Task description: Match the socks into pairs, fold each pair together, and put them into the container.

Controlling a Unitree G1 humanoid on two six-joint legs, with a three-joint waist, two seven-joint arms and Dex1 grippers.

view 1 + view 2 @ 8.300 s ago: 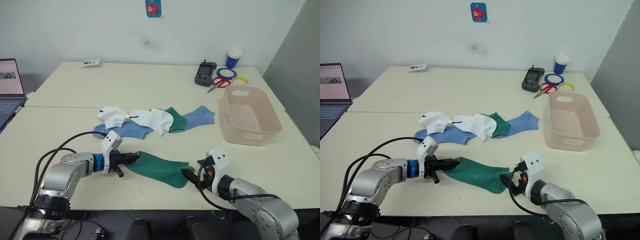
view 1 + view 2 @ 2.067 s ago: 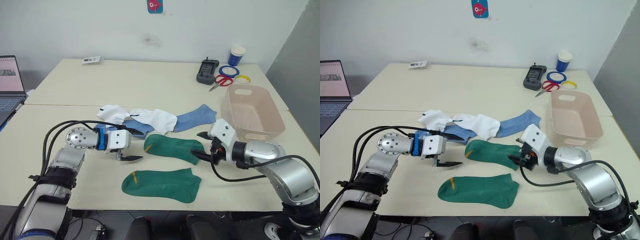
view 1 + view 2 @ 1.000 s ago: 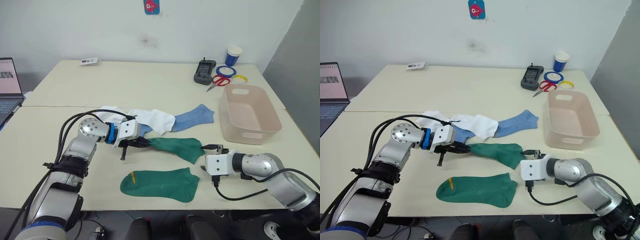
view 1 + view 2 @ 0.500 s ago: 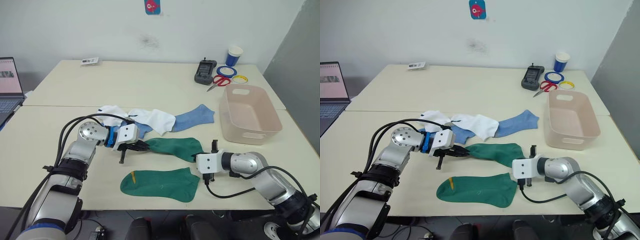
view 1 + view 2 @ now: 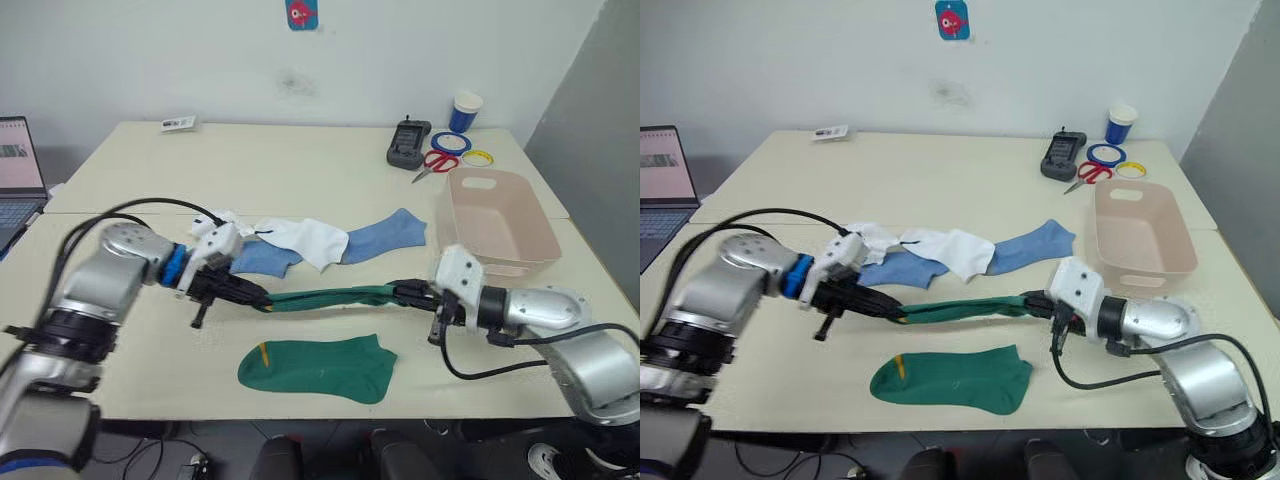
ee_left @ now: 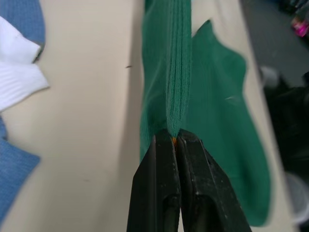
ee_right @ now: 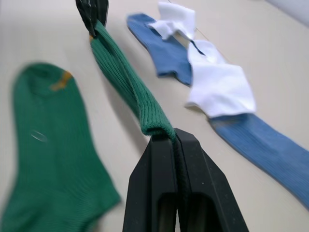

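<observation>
Green sock [image 5: 325, 297] (soft, light, stretchy) strung taut between left gripper [image 5: 246, 293] and right gripper [image 5: 408, 291], both fingers clamped on its ends; best gripped there.

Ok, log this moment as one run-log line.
phase: pairing green socks | left gripper: shut on stretched green sock | right gripper: shut on its other end | second green sock: flat on table | container: no socks visible inside

Both arms are rounded silver-grey metal shells; the left arm [image 5: 105, 270] carries a blue ring before its white wrist block; black cables loop along each; the right arm [image 5: 560, 320] ends likewise in white housing; fingers [image 6: 164, 193] are matte black.
</observation>
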